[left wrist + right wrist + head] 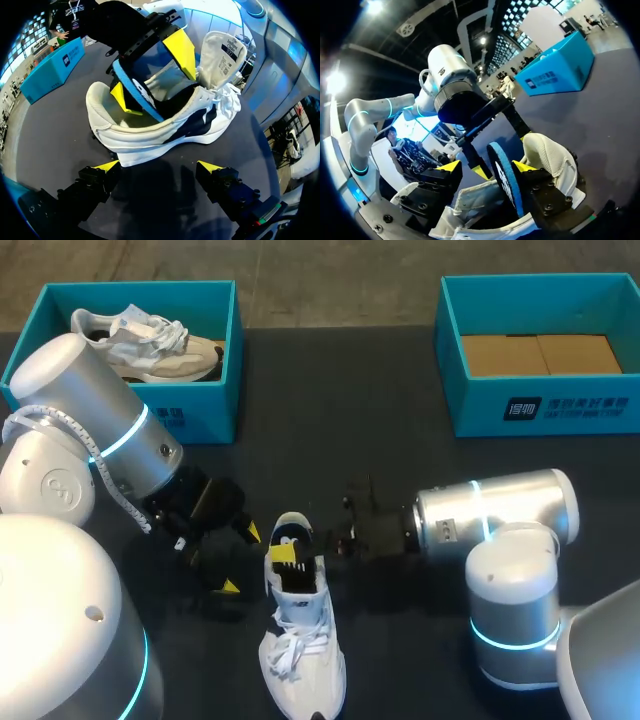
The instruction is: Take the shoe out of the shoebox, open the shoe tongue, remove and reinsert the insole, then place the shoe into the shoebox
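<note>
The shoe [303, 660] sits sole down on the table [400, 390], toe toward me, well apart from both boxes. Its tongue [220, 50] is pulled up and back. The insole [137, 92] stands on end in the heel opening, partly out of the shoe, at my right gripper [486, 166]. That gripper is not clamped on it and only has it leaning there. My left gripper [159, 166] is spread wide with nothing in it, low over the table just beside the shoe's flank.

The insole looks like thin foam, so I expect it to be very light and floppy and to buckle if pushed from its end. I judge the best hold is flat across its two faces near the heel end, so the toe end can feed in under the tongue.

The shoe itself seems light, with a soft fabric upper that would cave in under a squeeze, and it would likely skid on the smooth table. The firm places to hold are the heel collar and the sole's edge. I would brace it there with my left gripper, and lift it by the heel collar for the trip to the left box [215, 410], which holds a second shoe [150, 340].
</note>
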Controlling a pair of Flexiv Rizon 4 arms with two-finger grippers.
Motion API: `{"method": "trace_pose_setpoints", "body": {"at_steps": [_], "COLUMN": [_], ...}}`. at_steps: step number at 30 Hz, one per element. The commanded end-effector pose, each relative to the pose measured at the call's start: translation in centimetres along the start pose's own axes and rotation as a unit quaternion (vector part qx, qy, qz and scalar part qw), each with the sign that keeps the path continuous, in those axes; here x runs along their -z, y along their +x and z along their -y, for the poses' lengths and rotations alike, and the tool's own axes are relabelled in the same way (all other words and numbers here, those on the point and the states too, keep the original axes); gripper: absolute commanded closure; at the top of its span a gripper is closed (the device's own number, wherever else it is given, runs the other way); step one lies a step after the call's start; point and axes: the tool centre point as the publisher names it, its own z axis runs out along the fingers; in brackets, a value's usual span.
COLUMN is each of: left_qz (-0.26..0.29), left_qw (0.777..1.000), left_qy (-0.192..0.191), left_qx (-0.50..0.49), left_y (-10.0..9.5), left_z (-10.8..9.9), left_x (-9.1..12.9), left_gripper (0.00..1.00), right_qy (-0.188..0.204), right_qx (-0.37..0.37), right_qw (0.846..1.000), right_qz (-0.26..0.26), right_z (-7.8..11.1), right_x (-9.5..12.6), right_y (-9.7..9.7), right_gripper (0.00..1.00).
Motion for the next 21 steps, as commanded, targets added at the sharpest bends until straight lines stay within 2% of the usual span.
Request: {"method": "trace_pose_setpoints", "body": {"at_steps": [1, 4, 6, 9, 10, 11, 12, 21], "left_qz": [0.000, 0.000, 0.000, 0.000, 0.000, 0.000, 0.000, 0.000], "left_qw": [1.000, 1.000, 1.000, 1.000, 1.000, 1.000, 1.000, 1.000], "left_qy": [-0.002, -0.002, -0.002, -0.002, -0.002, -0.002, -0.002, -0.002], "left_qx": [0.000, 0.000, 0.000, 0.000, 0.000, 0.000, 0.000, 0.000], "left_y": [0.1, 0.1, 0.1, 0.1, 0.1, 0.1, 0.1, 0.1], "left_z": [0.1, 0.1, 0.1, 0.1, 0.1, 0.1, 0.1, 0.1], "left_x": [0.0, 0.0, 0.0, 0.0, 0.0, 0.0, 0.0, 0.0], "left_gripper": [0.00, 0.00, 0.00, 0.00, 0.00, 0.00, 0.00, 0.00], "right_qy": [-0.008, -0.013, -0.012, -0.007, -0.006, -0.004, -0.002, 0.015], "right_qx": [0.000, 0.005, 0.008, 0.009, 0.009, 0.009, 0.008, -0.057], "right_qw": [1.000, 1.000, 1.000, 1.000, 1.000, 1.000, 1.000, 0.998], "right_qz": [0.004, 0.004, 0.004, 0.002, 0.002, 0.001, 0.001, 0.027], "right_z": [0.6, 0.6, 0.6, 0.5, 0.4, 0.4, 0.3, 0.6], "right_x": [0.7, 0.8, 0.7, 0.3, 0.2, 0.1, 0.0, -0.5], "right_y": [0.2, 0.4, 0.5, 0.6, 0.6, 0.5, 0.5, -0.6], "right_gripper": [0.33, 0.37, 0.50, 0.62, 0.73, 0.92, 1.00, 1.00]}}
